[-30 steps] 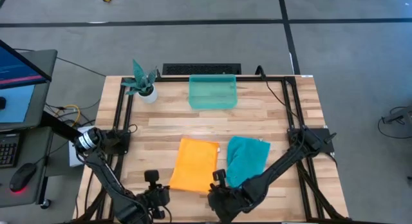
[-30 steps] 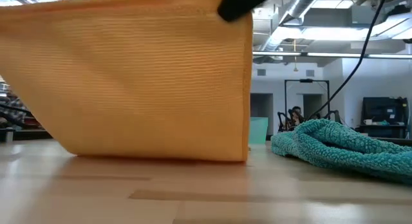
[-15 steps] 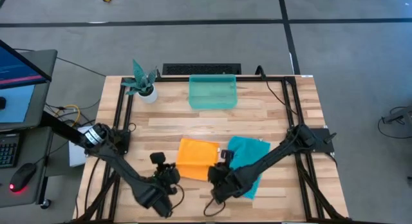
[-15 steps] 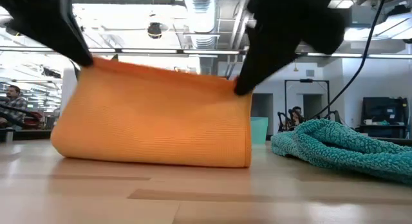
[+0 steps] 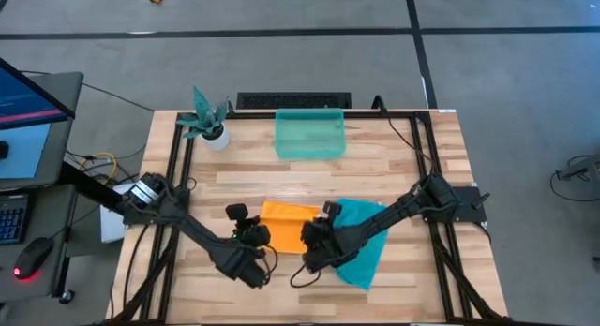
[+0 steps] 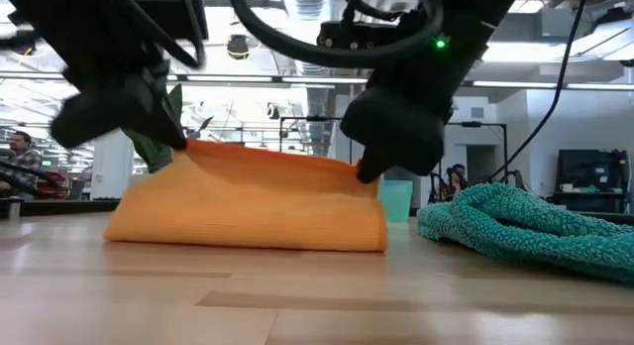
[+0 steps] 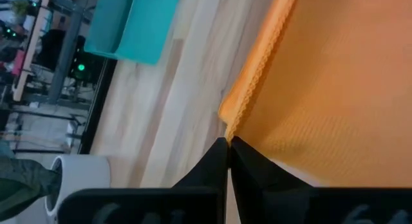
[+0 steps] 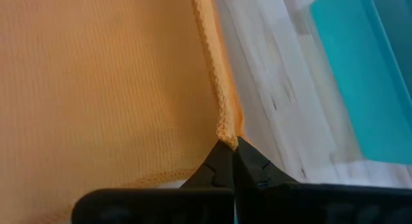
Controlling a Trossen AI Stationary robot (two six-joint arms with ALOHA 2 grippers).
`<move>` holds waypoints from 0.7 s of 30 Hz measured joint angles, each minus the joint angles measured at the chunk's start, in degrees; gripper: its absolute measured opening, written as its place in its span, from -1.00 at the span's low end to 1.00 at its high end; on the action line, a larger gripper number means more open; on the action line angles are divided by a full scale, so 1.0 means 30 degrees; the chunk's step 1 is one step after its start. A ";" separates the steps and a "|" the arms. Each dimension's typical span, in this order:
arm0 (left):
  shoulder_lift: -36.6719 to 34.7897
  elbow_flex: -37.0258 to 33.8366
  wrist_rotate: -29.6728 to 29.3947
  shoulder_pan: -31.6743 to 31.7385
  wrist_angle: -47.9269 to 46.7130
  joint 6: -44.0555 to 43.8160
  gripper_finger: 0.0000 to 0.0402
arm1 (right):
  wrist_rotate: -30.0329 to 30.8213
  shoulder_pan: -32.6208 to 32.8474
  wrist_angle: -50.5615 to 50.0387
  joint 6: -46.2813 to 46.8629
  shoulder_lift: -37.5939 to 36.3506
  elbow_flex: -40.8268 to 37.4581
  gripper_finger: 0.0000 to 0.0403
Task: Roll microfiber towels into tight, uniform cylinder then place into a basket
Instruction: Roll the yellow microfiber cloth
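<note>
Both grippers pinch orange towel corners.

No legible text, label, brand, number or sign is found in any of the four views. The monitor beside the counter shows a lit screen in the high view (coloured bands only, no characters that can be made out). The orange towel, the teal towel and the basket carry no readable print. The room behind the counter in the low view shows screens and fittings, none with readable lettering. The arms show a green indicator light, unmarked.
</note>
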 joint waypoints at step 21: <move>0.0000 -0.0882 0.1263 0.1179 0.1805 0.1066 -1.00 | -0.0574 -0.0508 0.0243 0.0335 0.0015 0.0000 -0.98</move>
